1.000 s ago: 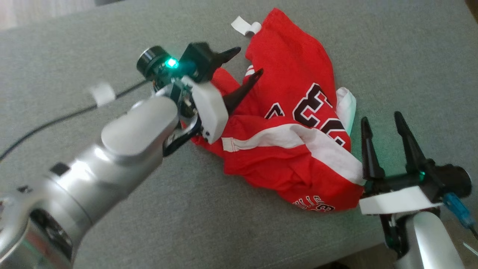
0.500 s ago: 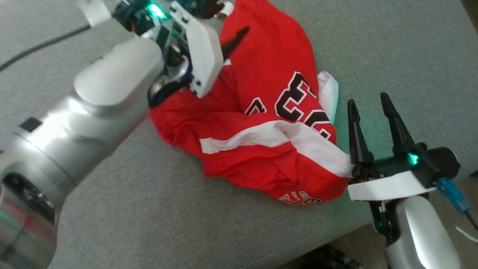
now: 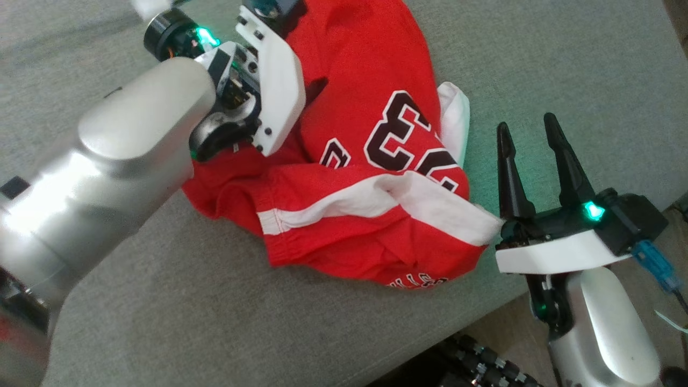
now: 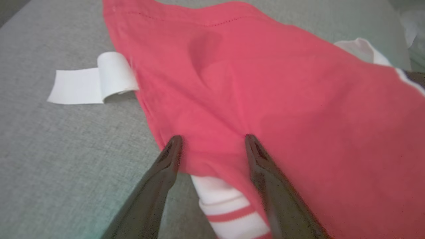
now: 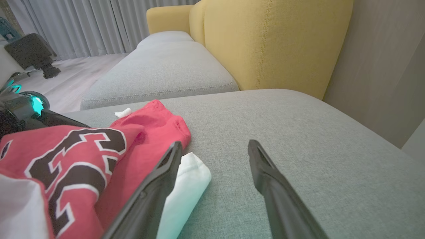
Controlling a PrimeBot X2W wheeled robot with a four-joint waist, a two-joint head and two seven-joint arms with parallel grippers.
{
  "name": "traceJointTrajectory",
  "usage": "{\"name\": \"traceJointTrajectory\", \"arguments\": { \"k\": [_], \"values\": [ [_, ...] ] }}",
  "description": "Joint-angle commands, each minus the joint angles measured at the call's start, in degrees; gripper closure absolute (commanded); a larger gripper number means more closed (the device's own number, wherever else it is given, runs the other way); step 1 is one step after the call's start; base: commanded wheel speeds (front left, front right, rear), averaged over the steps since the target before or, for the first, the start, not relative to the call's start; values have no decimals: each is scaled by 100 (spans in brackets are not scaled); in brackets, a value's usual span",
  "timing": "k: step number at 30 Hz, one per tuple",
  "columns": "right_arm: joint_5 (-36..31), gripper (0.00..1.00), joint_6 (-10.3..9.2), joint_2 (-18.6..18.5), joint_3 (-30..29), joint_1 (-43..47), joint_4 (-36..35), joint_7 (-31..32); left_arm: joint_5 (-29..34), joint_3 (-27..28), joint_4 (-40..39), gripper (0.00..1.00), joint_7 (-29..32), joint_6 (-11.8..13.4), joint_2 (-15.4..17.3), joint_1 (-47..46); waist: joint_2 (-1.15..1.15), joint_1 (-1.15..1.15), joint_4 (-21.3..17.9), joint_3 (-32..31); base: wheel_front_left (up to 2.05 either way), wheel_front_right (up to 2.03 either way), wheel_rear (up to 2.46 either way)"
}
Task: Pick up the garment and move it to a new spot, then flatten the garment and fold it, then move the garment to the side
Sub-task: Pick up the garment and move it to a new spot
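The garment point(image 3: 371, 177) is a red jersey with a dark "33" and white bands, lying crumpled on the grey sofa cushion point(image 3: 215, 322). My left gripper point(image 4: 212, 139) is open, its fingertips resting on or just above the red cloth point(image 4: 282, 99) near the garment's far edge, with a white-and-red ribbed trim point(image 4: 229, 212) between the fingers. My right gripper point(image 3: 529, 129) is open with nothing in it, just off the garment's near right corner. In the right wrist view its left finger point(image 5: 159, 186) overlaps the garment point(image 5: 66, 166) and a white fold point(image 5: 189, 186).
A curled white strip point(image 4: 93, 81) lies on the cushion beside the garment's far edge. A yellow backrest point(image 5: 265, 43) rises behind the seat, and a second grey cushion point(image 5: 159, 66) lies beyond. The seat's front edge point(image 3: 430, 344) drops to the floor at lower right.
The head camera has shifted. Relative to the garment, my left gripper has gone farther toward its far end. My right gripper stays open by the near right corner.
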Motion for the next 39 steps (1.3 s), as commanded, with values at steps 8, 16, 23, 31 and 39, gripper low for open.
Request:
{"name": "traceJointTrajectory", "arguments": {
  "k": [8,16,23,31,39],
  "values": [
    [66,0,37,-29,13,-83,-192,4,892,126,-1565,100,228,8,608,75,0,0,63,-63,0,0,0],
    [-180,0,37,-29,-171,37,-121,4,496,129,-1057,100,-2714,8,352,-894,0,0,609,-563,0,0,0],
    [-379,0,37,-29,-337,228,-94,4,26,226,-309,100,-4292,8,328,-1420,0,0,1003,-1075,0,0,0],
    [-548,0,37,-29,-577,620,-84,4,-259,380,334,100,-5060,8,678,-1767,0,0,1592,-1650,0,0,0],
    [-715,0,37,-29,-709,901,-107,4,-49,690,899,100,-5137,8,1334,-1568,0,0,2347,-2002,0,0,0]
  ]
}}
